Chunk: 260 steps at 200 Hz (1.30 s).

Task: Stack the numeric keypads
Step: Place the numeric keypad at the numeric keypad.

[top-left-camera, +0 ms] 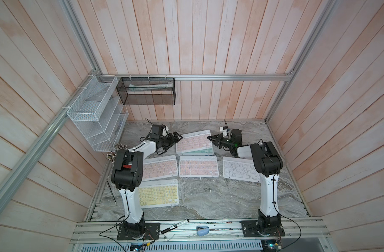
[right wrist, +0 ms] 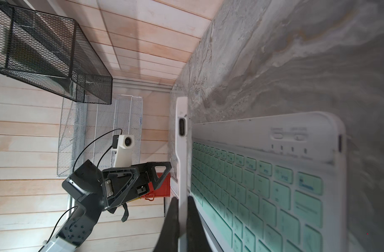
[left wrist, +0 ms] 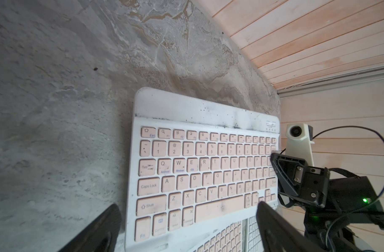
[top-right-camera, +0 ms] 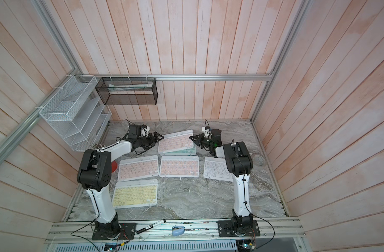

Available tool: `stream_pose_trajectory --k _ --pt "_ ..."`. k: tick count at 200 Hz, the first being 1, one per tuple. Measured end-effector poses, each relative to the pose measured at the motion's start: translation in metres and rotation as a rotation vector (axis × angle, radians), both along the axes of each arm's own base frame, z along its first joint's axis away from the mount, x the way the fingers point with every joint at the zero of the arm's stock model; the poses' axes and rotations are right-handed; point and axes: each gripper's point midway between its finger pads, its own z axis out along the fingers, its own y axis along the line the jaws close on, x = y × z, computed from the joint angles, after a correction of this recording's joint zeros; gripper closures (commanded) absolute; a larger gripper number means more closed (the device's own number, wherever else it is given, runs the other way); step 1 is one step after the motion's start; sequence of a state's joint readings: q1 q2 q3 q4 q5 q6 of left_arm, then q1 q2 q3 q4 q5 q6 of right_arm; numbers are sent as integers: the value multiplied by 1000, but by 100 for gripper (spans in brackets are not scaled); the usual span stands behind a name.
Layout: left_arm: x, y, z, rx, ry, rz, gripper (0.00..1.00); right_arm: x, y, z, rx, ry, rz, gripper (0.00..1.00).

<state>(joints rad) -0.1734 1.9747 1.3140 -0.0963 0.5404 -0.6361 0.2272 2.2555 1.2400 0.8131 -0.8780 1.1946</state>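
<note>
Pink keyboard, atop mint keyboard (right wrist: 263, 185), lies between two low, outstretched arms: right pincer (right wrist: 181, 199) clenched on its edge, left pincer (top-left-camera: 177, 137) released just beside the opposite end.

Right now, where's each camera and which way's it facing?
Top views: overhead, front, looking down on the grey marble table; left arm and right arm show.
Left wrist: on the left arm, along open left fingers at the pink-keyed white keyboard.
Right wrist: on the right arm, along right fingers shut on that keyboard's edge, over the mint-keyed keyboard.
Shared: both wrists, that pink keyboard.
</note>
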Motion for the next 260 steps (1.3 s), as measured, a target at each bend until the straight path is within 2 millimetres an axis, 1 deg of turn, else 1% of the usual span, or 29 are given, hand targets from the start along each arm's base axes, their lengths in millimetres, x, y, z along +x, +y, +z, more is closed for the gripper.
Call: stream_pose_trajectory --k 19,78,98,108,121,140,155,174,194,228,260 --pt "-1 -3 -3 4 5 -9 3 -2 -3 -6 -7 17 -6 100" --pt "-4 -9 -24 13 44 -21 3 -1 -6 -8 -17 7 -11 100" --pt "-4 -11 -26 14 49 -24 3 -1 -7 -12 -32 10 -15 94" --pt "-5 -11 -28 15 51 -25 3 -1 -7 -15 -41 12 -17 88" --pt "-5 -11 -29 16 54 -25 4 -1 -9 -19 -58 16 -23 82" --pt "-5 -11 -31 20 55 -25 4 -2 -12 -28 -88 29 -37 77" --pt "-5 -11 -32 23 56 -25 4 -3 -14 -34 -110 38 -47 70" --pt "-4 -10 -33 29 52 -24 4 -3 -18 -43 -138 54 -61 65" --pt "-4 -10 -33 33 50 -23 4 -3 -22 -49 -166 64 -73 61" --pt "-4 -11 -33 38 47 -27 4 -1 -27 -42 -196 49 -95 60" --pt "-6 -17 -33 39 43 -40 4 0 -37 -39 -225 45 -125 60"
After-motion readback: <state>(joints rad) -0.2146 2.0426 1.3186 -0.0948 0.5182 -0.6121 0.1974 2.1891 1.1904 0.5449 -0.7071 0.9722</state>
